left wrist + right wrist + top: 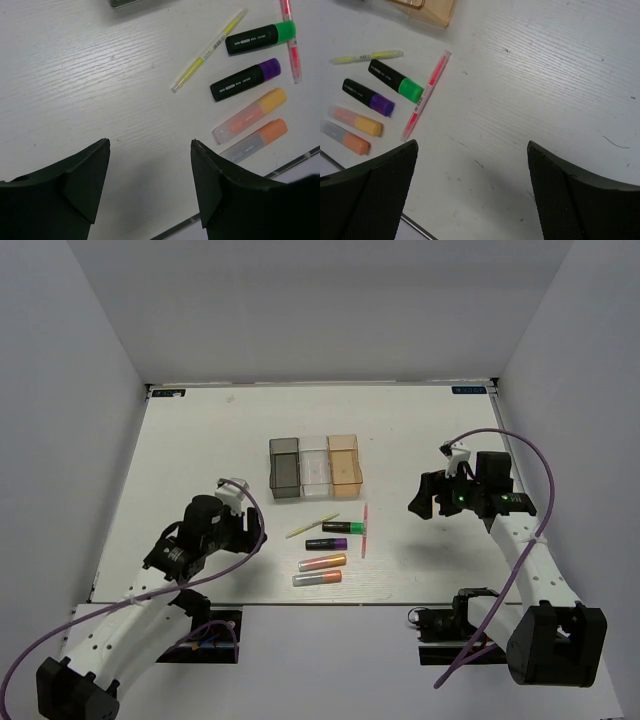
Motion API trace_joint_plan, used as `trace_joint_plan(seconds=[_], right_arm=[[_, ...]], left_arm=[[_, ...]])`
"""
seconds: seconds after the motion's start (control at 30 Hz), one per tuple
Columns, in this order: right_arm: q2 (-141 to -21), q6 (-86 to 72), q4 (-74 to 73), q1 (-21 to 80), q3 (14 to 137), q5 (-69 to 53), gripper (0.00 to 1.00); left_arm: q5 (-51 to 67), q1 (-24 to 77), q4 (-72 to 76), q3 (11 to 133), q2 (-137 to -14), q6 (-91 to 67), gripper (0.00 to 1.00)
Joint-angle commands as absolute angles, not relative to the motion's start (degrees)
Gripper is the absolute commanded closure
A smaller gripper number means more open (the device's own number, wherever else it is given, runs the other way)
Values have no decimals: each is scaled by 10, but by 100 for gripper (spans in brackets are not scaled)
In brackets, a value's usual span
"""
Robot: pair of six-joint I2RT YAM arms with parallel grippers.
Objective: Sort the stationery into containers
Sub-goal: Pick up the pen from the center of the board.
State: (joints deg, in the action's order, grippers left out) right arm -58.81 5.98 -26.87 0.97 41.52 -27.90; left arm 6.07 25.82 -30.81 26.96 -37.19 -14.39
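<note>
The stationery lies in a loose group on the white table [200, 440]: a thin pale yellow stick [312, 526], a green-ended black marker [343, 528], a purple-ended black marker [327, 543], a thin pink pen [365, 530] and two silvery-orange tubes [322, 562] [317, 578]. Behind them stand the containers in a row: dark grey [285, 468], clear [315, 466], tan-orange [345, 460]. My left gripper [150, 145] hovers open to the left of the group, nothing between its fingers. On the other side my right gripper [472, 145] hangs open and empty, the pink pen [426, 94] nearest it.
The table's front edge [330, 602] runs just below the two tubes. White walls close in the table at the back and both sides. Purple cables loop from both arms.
</note>
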Motion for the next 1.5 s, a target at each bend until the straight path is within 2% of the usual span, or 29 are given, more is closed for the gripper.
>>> trace_joint_plan(seconds=[0.0,0.07,0.1,0.27,0.3,0.37,0.4,0.43,0.47,0.5,0.53,0.57,0.6,0.67,0.7,0.83,1.0,1.33,1.4,1.47], right_arm=[[-580,153,-316,9,446,-322,9],[-577,161,-324,10,447,-325,9],[-574,159,-320,9,447,-316,9],[-565,148,-305,8,439,-294,9],[-565,163,-306,8,438,-294,9],[-565,221,-336,6,443,-330,11],[-563,222,-324,9,439,-334,40],[-568,225,-333,9,437,-344,83],[-570,226,-337,9,439,-341,100],[-572,231,-343,9,442,-344,100],[-576,234,-347,9,446,-351,100],[-573,239,-348,10,445,-352,94],[-573,243,-348,10,444,-352,53],[-574,247,-351,11,444,-360,53],[-573,246,-349,11,443,-363,58],[-576,243,-346,10,441,-363,58],[-583,247,-353,10,443,-363,58],[-572,244,-352,8,442,-369,58],[-573,245,-351,9,442,-370,58],[-574,245,-355,9,442,-369,58]], left_arm=[[99,266,-301,306,-395,-129,26],[101,279,-310,328,-420,-118,31],[96,286,-315,333,-427,-106,37],[66,343,-339,370,-456,-79,35],[64,350,-338,372,-461,-66,43],[44,386,-346,389,-486,-54,68],[25,395,-345,401,-495,-47,79],[8,425,-356,407,-520,-44,93],[4,431,-359,417,-545,-40,94],[3,438,-354,427,-567,-36,92],[4,452,-351,429,-581,-22,72],[4,455,-346,442,-621,-18,69],[3,457,-338,448,-636,-11,68],[3,457,-330,460,-696,18,65],[-12,459,-324,481,-714,22,65],[-22,458,-281,505,-792,31,62],[-16,455,-255,546,-877,31,52],[-1,438,-249,574,-961,33,52],[10,431,-248,572,-967,33,55],[17,427,-246,564,-970,29,63]])
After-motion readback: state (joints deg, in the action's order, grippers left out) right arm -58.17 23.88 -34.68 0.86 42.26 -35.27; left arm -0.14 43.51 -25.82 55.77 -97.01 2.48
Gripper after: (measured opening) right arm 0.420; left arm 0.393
